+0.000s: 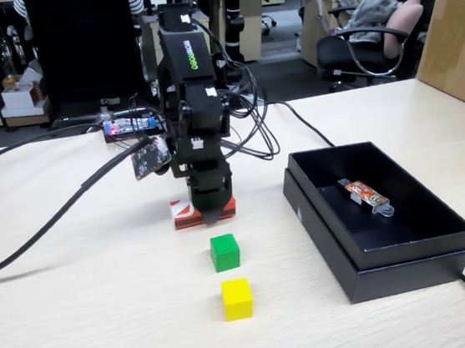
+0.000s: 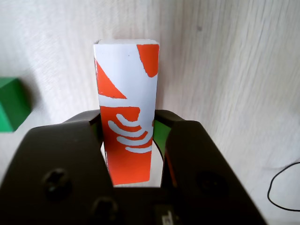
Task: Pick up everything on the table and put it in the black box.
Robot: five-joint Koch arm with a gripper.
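The red block [image 1: 184, 216], oblong with a white logo, lies on the table [image 1: 89, 316] just in front of the arm's base. My gripper [image 1: 213, 213] reaches down over it. In the wrist view the red block [image 2: 126, 79] stands between the jaws of the gripper [image 2: 127, 117], and both jaw tips press its sides. Nearer the camera come the green cube [image 1: 225, 252] and then the yellow cube [image 1: 237, 299]. The green cube [image 2: 11, 104] shows at the wrist view's left edge. The black box [image 1: 411, 269] sits to the right.
Inside the box lies a small orange-patterned packet [image 1: 365, 194]. Black cables [image 1: 45, 220] run across the table's left side and behind the arm, and one more passes the box's near right corner. A brown carton [image 1: 457, 22] stands at far right.
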